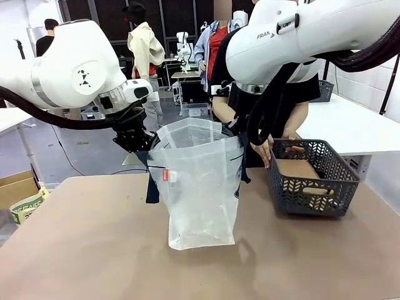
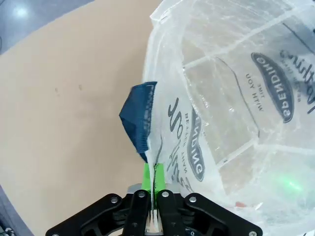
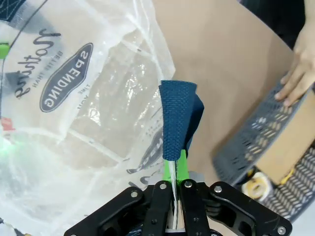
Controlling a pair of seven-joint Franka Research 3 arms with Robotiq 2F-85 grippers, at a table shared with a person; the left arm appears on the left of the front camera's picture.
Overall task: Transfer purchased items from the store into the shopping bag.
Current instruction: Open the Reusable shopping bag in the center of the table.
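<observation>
The shopping bag point(image 1: 200, 187) stands upright in the middle of the table, clear plastic with a small red side tag point(image 1: 165, 175) and its mouth held wide. My left gripper point(image 1: 139, 142) is shut on the bag's left rim point(image 2: 153, 169), beside a navy strap handle point(image 2: 139, 115). My right gripper point(image 1: 236, 128) is shut on the opposite rim point(image 3: 173, 169), where another navy strap handle point(image 3: 178, 118) folds over its fingers. The navy oval logo point(image 3: 66, 77) shows through the plastic. Nothing sits inside the bag point(image 2: 236, 88).
A dark grey mesh basket point(image 1: 310, 176) at the table's right holds a brown box point(image 1: 297, 169) and small items point(image 3: 258, 186). A person stands behind it with both hands point(image 1: 264, 150) on its rim. A box with papers point(image 1: 22, 200) sits off the left edge.
</observation>
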